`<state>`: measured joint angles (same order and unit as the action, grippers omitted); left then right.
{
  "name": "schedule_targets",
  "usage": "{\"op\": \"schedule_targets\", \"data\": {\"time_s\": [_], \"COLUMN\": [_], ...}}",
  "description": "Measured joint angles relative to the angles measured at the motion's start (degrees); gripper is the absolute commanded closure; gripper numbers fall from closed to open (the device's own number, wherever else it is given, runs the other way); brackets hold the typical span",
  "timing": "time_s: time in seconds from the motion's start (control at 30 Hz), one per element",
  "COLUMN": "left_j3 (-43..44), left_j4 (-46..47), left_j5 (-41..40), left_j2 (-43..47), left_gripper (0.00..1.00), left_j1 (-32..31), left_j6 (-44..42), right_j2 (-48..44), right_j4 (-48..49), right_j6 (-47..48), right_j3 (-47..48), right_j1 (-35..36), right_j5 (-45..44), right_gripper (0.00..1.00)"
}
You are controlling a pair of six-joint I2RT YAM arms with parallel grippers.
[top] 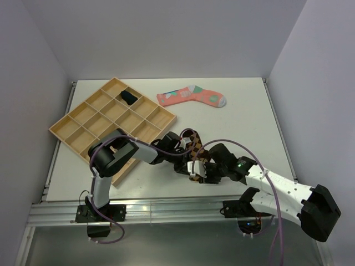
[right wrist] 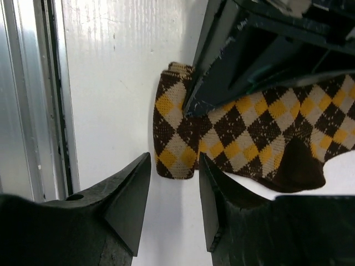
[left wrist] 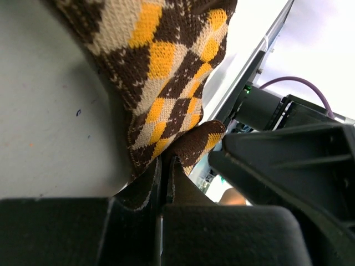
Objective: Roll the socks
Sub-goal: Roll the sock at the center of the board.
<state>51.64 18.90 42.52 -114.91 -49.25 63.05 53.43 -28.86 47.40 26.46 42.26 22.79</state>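
Your left pincer (left wrist: pixel 165 169) is clamped on the sock (right wrist: pixel 255 127), which looks soft, light and floppy. Your right pincer (right wrist: pixel 175 159) stands open. Pinch the folded end just ahead of its tips.

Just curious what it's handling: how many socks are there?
3: a navy sock in the tray, a pink sock on the far table, a diamond-patterned sock in the left gripper. More may lie hidden.

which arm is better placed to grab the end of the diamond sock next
Right: the right gripper is open, empty, beside the end of the diamond sock; the left gripper is shut on it.
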Motion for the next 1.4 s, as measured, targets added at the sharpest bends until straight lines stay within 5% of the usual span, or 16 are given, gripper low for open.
{"op": "schedule_targets", "data": {"time_s": [0.6,0.7,0.73,0.9,1.4], "left_j3": [1.6,1.0,0.7,-1.1,-6.5], "left_j4": [-1.3,0.0,0.5,4.0,18.6], "left_j5": [1.7,1.8,1.9,1.6,-9.0], "left_j2": [-1.3,-1.4,-1.4,-1.3,-0.3], "left_gripper": [0.99,0.95,0.91,0.83,0.8], "left_j1": [0.2,0.5,0.7,1.2,1.4], "left_j6": [1.3,2.7,3.3,6.5,16.6], "right_j2": [8.1,8.9,9.0,9.0,26.1], "right_j4": [7.3,8.3,8.6,8.9,-5.0], "right_j6": [-2.6,-3.0,-3.0,-3.3,4.6], "right_j3": [-0.8,-0.8,-0.8,-0.7,13.3], "right_j1": [6.9,7.0,7.0,6.5,-12.7], "right_j5": [-5.7,-6.6,-6.8,-6.8,11.9], "right_gripper": [0.62,0.68,0.8,0.85,0.92]}}
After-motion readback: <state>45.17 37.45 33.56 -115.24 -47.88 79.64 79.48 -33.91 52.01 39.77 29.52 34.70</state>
